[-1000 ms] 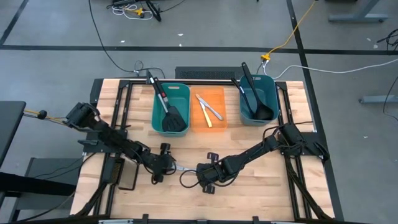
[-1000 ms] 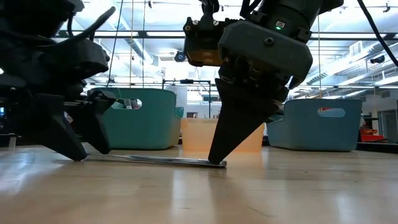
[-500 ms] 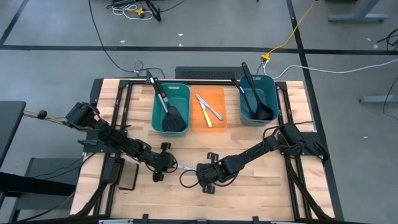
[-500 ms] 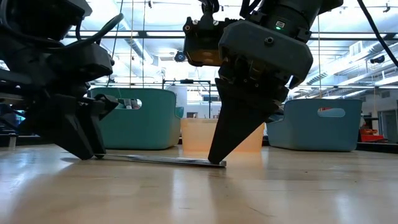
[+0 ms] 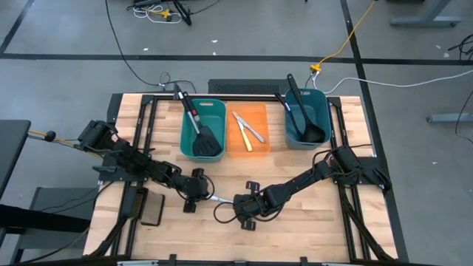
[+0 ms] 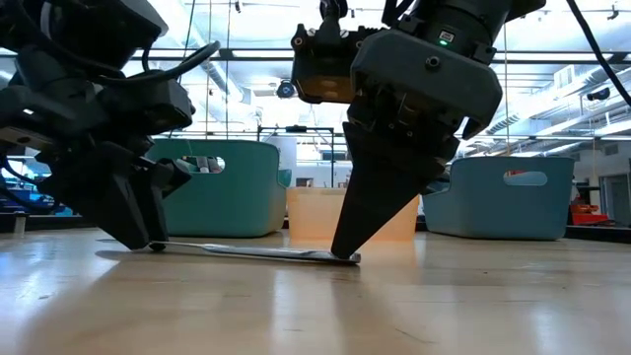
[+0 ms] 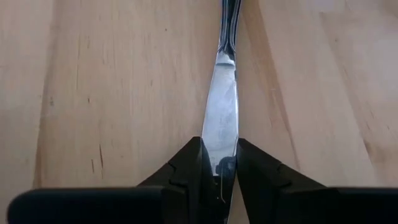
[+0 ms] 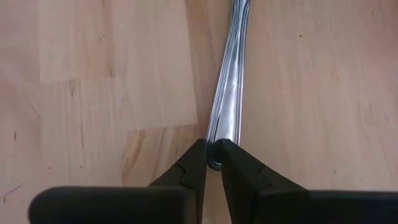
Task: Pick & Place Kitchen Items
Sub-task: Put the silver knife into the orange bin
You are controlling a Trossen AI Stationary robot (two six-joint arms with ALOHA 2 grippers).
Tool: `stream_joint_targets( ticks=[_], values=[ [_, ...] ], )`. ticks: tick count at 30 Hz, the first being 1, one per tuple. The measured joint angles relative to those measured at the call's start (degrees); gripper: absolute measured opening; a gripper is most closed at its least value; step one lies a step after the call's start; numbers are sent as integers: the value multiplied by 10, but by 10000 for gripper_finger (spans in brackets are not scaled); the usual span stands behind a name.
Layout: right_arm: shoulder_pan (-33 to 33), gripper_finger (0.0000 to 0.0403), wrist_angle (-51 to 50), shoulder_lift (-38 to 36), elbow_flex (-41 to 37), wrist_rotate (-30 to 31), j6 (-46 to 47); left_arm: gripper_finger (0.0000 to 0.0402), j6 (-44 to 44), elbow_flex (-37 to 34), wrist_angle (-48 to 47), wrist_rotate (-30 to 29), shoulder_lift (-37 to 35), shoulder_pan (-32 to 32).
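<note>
A small silver knife [image 5: 219,199] lies on the wooden table near its middle, in front of the bins. My left gripper [image 5: 203,194] is part open around its blade end, and the left wrist view shows the blade [image 7: 224,93] running away from the fingers. My right gripper [image 5: 238,203] is shut on its handle end. In the low view the knife [image 6: 256,251] stretches between the left gripper [image 6: 153,245] and the right gripper [image 6: 345,256]. Black spatulas [image 5: 205,137] rest in the left teal bin, and black ladles [image 5: 303,118] in the right one. My left gripper has the blade's tip end [image 7: 222,124] between its two fingers, which slant down from the table's left and lie along the knife. The knife stays low along the table. My right gripper pinches the handle's butt end [image 8: 224,127] between its two fingers, which slant steeply down from the right.
At the far side stand a teal bin [image 5: 188,118], an orange bin [image 5: 259,114] holding a pale-yellow knife and a silver knife, and a second teal bin [image 5: 321,111]. A flat black pad [image 5: 151,213] lies near the front left. Bare wood lies in front of the grippers.
My left gripper has partly closed around the knife's blade end, rolling a little and shifting slightly toward the knife. The knife has stayed where it was, and my right gripper has kept its hold.
</note>
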Motion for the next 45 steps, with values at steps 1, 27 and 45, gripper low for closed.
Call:
stream_joint_targets(
  ticks=[1, 27, 45],
  values=[
    [0, 48, 1, 0, 0, 0, 0, 94, 0, 0, 0, 1, 0, 1],
    [-9, 157, 23, -9, -2, 45, -34, 97, -24, 0, 13, 57, 2, 17],
    [-35, 46, 37, -5, -14, 3, -46, 98, -14, 0, 16, 84, 3, 17]
  ],
)
